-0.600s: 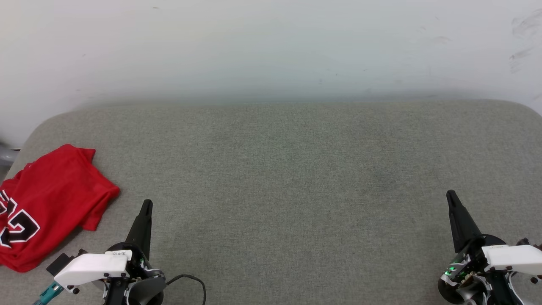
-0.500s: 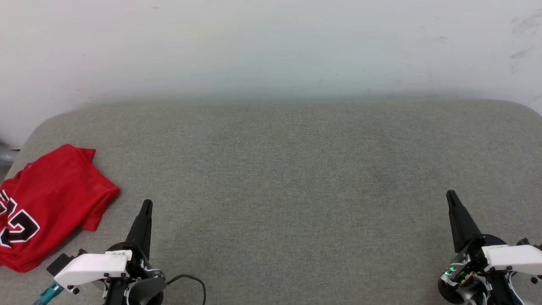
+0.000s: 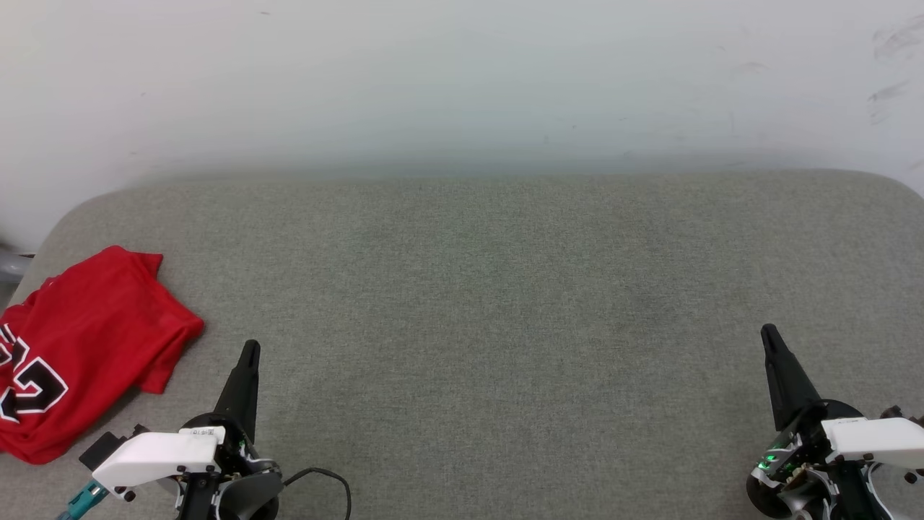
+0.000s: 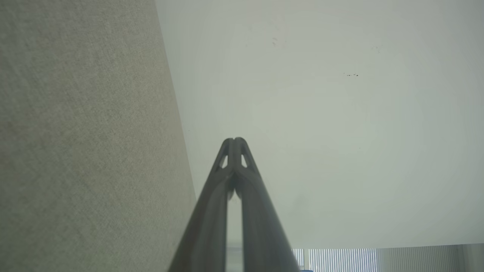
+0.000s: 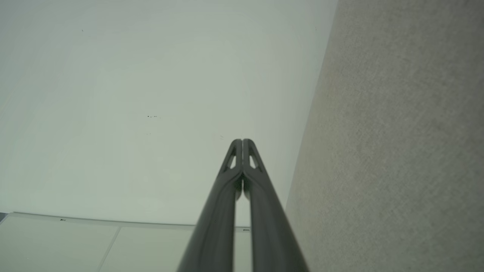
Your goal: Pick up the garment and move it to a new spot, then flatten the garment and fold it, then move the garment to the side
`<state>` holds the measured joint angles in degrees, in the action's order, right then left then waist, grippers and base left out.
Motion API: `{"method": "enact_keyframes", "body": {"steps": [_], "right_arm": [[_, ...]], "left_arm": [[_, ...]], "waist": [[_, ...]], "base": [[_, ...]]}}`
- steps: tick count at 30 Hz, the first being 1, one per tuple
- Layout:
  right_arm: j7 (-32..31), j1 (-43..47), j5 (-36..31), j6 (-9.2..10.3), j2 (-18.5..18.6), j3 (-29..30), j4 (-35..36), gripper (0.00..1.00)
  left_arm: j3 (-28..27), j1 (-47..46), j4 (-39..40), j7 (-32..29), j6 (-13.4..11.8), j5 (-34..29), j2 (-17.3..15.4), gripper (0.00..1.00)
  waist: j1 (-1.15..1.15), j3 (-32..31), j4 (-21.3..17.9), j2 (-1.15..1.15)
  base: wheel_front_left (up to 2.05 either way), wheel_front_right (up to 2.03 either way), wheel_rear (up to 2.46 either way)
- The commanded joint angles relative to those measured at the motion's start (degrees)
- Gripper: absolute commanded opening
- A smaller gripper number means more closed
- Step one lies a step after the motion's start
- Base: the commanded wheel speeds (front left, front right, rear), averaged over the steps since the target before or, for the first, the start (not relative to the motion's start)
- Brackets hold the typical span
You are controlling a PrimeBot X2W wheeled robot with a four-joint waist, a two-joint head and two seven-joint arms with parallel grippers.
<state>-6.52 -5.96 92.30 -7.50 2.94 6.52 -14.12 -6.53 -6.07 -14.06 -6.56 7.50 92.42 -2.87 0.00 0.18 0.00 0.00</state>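
The garment (image 3: 90, 347), a red jersey with black white-outlined digits, lies folded at the left edge of the grey padded surface (image 3: 476, 289) in the head view. My left gripper (image 3: 250, 349) hovers just right of it, apart from the cloth, fingers pressed together and empty. Far across at the lower right, my right gripper (image 3: 768, 334) is also shut and holds nothing. Each wrist view looks along closed fingertips, the left gripper (image 4: 234, 140) and the right gripper (image 5: 242, 141), toward the pale wall.
A pale wall (image 3: 462, 79) rises behind the padded surface. A black cable (image 3: 325, 477) loops beside my left wrist. The surface's rounded left corner (image 3: 58, 224) lies just beyond the garment.
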Motion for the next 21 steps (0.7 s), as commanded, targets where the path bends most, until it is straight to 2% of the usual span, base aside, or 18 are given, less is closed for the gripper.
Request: {"method": "enact_keyframes", "body": {"steps": [1,18,19,21], "right_arm": [[0.0,-0.6,0.2,0.02,-0.1,0.0,0.0,0.00],[0.0,-0.7,0.2,0.02,-0.1,0.0,0.0,0.00],[0.0,0.0,0.0,0.00,0.0,0.0,0.0,1.00],[0.0,0.7,0.0,0.01,0.0,0.0,-0.8,1.00]], "left_arm": [[-0.1,-0.4,0.0,-0.1,0.1,0.0,0.1,0.00],[-0.1,-0.4,0.0,-0.1,0.1,0.0,0.1,0.00],[0.0,0.0,0.0,0.0,0.0,0.0,0.0,1.00],[0.1,0.6,-0.9,0.0,0.0,0.0,0.1,1.00]], "waist": [[0.00,0.0,0.0,0.00],[0.00,0.0,0.0,0.00],[0.00,0.0,0.0,0.00],[0.00,0.0,0.0,0.00]], "base": [[0.00,0.00,0.00],[0.00,0.00,0.00],[0.00,0.00,0.00],[0.00,0.00,0.00]]}}
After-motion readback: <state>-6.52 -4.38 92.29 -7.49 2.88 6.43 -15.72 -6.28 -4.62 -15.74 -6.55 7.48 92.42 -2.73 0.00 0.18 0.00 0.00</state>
